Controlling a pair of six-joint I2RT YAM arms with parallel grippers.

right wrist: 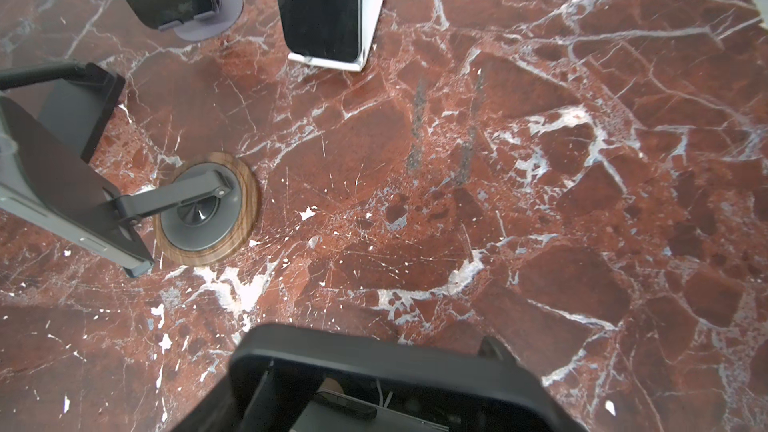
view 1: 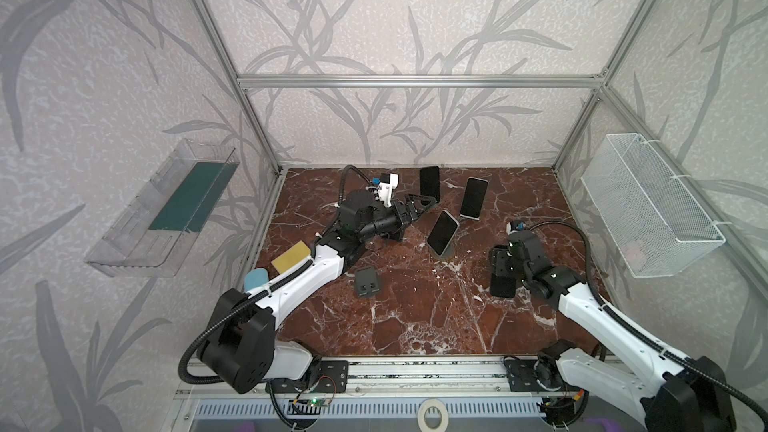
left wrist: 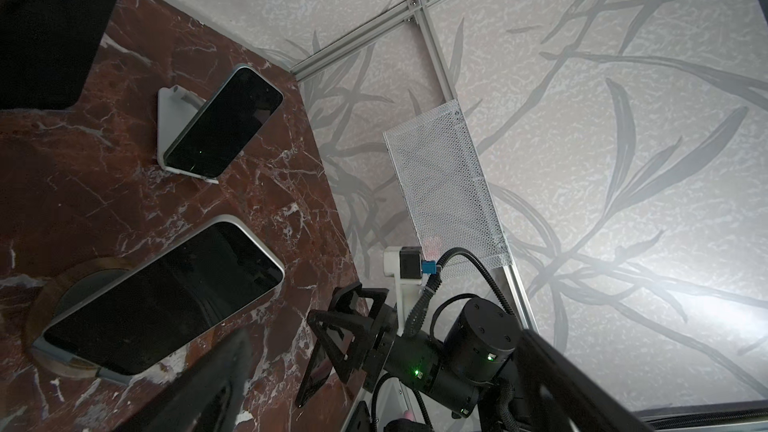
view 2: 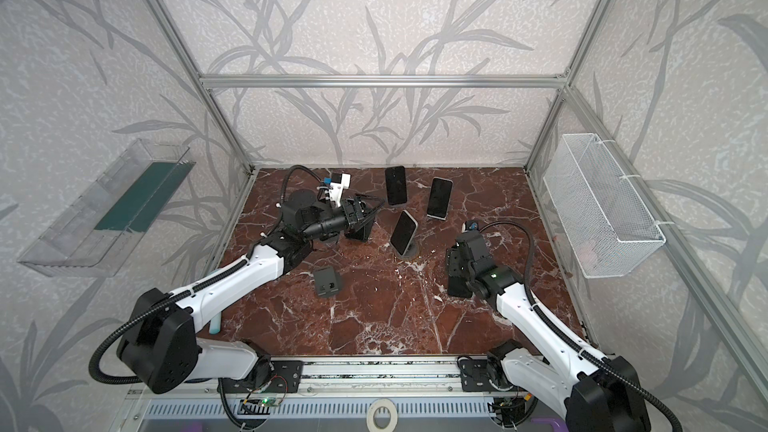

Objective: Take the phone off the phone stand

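The left fingers [left wrist: 208, 384] stood wide apart with nothing between them, hovering by a black stand [right wrist: 79, 114] toward the back of the table [view 1: 415, 317]. The right fingers [left wrist: 348, 300] were clamped on the top of a dark phone [view 1: 503, 286], which hung upright at the table's right side, well apart from every stand; whether its lower edge touched the marble could not be told. Between the arms, a middle phone [view 1: 442, 232] leaned on a wood-rimmed stand [right wrist: 251, 197], a second phone [view 1: 473, 197] on a white stand [right wrist: 374, 2], and a rear phone [view 1: 429, 184] stood farthest back.
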